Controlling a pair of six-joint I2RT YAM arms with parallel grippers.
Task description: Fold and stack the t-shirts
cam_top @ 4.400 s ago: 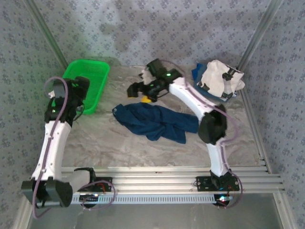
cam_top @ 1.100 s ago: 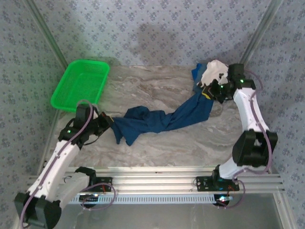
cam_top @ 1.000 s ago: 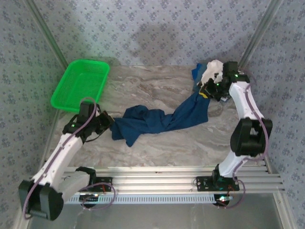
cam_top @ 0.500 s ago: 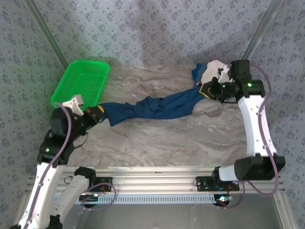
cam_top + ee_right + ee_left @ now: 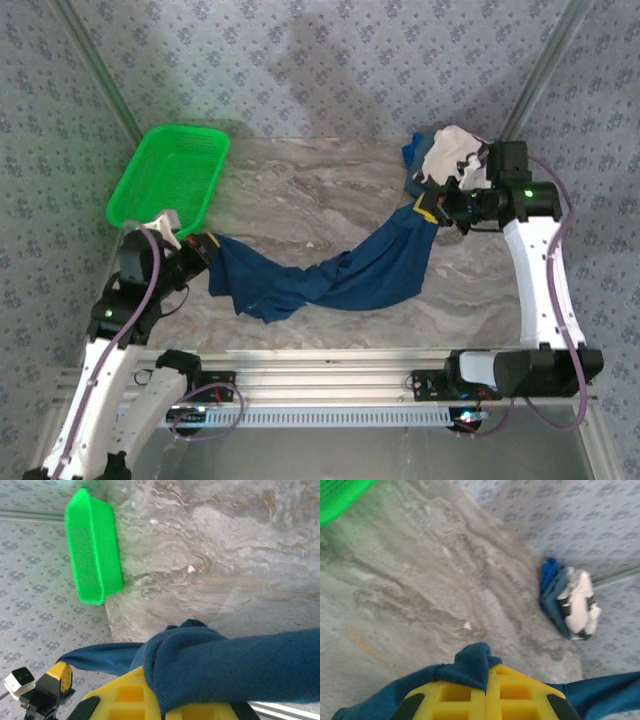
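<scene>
Twice clamped, by left gripper (image 5: 203,246) at left, right gripper (image 5: 433,207) upper right: spreading navy t-shirt (image 5: 340,282). Next: lower flat onto table (image 5: 300,190), evenly.

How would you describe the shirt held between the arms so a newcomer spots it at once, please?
Above the marble table, between the green basket and the heap of clothes in the far right corner, sags a dark blue shirt. Unlike the heap, it is stretched long, left gripper and right gripper pinching its ends.
</scene>
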